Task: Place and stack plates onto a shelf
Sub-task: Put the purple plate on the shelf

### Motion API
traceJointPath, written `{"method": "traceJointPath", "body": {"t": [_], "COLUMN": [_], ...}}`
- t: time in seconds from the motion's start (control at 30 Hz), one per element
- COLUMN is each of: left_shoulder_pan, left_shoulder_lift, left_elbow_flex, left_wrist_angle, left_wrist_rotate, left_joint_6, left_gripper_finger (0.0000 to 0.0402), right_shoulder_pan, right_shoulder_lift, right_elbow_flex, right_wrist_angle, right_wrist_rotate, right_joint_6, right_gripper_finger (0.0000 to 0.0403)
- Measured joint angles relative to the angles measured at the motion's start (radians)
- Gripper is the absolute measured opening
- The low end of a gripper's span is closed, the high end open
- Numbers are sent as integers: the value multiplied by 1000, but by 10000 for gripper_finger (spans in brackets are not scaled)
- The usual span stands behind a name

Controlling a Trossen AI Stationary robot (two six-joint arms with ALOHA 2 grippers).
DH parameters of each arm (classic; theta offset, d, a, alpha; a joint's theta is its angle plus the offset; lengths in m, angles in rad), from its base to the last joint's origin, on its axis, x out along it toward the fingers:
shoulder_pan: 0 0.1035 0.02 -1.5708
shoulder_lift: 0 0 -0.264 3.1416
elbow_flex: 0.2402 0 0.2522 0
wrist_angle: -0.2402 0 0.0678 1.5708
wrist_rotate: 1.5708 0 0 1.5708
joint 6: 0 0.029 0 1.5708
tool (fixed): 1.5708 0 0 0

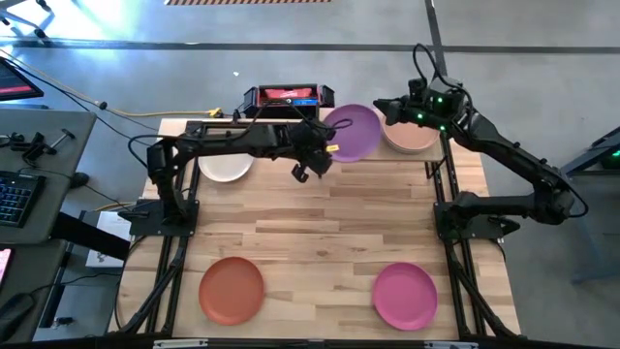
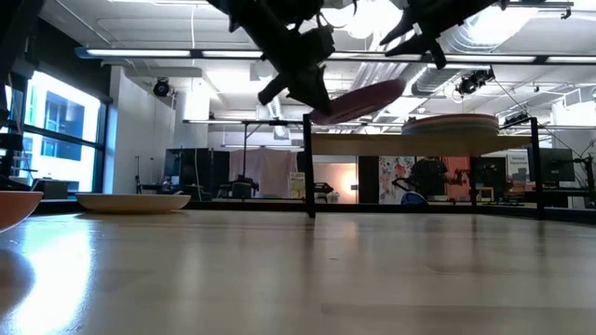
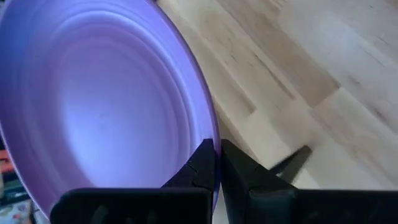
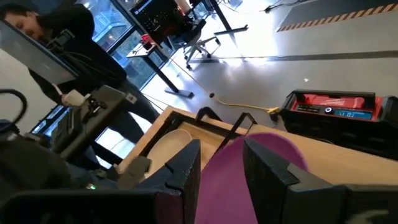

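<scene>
My left gripper (image 1: 327,150) is shut on a purple plate (image 1: 355,130) and holds it in the air at the table's far middle. In the low view the plate (image 2: 358,100) is tilted just above the left half of the shelf (image 2: 372,141). A stack of plates (image 1: 413,137) with a tan top rests on the shelf's right half. My right gripper (image 1: 380,103) is open and hovers above the purple plate's far rim, apart from it. Its fingers frame the plate in the right wrist view (image 4: 222,150). My left gripper pinches the purple plate's rim (image 3: 210,134) between its two fingers, at the plate's near-left edge. The fingers come slanting down from the table's left. The plate is lifted clear and tilted, its held side lower and its far right side higher.
A cream plate (image 1: 225,166) lies at the table's far left. A rust orange plate (image 1: 232,289) lies near left and a magenta plate (image 1: 405,296) near right. A red and black box (image 1: 286,95) stands behind the far edge. A person (image 4: 56,37) is beyond the table.
</scene>
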Motion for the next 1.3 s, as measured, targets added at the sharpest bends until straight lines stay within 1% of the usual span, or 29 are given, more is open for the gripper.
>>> {"method": "traceJointPath", "body": {"t": [0.13,0.2,0.43,0.8,0.9,1.07,1.17,1.3], "left_shoulder_pan": [0,0,1,11,5,9,14,9], "left_shoulder_lift": [14,19,36,68,68,68,68,68], "left_elbow_flex": [2,-2,-1,0,0,1,1,1], "left_wrist_angle": [10,-16,0,33,53,87,80,74], "left_wrist_rotate": [2,-2,-10,-78,-111,-202,-213,-199], "left_joint_6": [34,50,69,68,49,-8,-35,-45], "left_gripper_finger": [1,1,1,4,7,8,10,15], "right_shoulder_pan": [0,0,1,1,1,1,1,1], "right_shoulder_lift": [0,0,0,0,0,0,0,0], "right_elbow_flex": [0,0,0,0,0,0,0,0], "right_wrist_angle": [1,2,2,-2,-7,-8,-15,-14], "right_wrist_rotate": [-1,-6,-8,-16,-17,-17,-17,-17], "right_joint_6": [2,3,2,3,3,2,1,-1], "right_gripper_finger": [103,103,103,103,103,103,103,103]}}
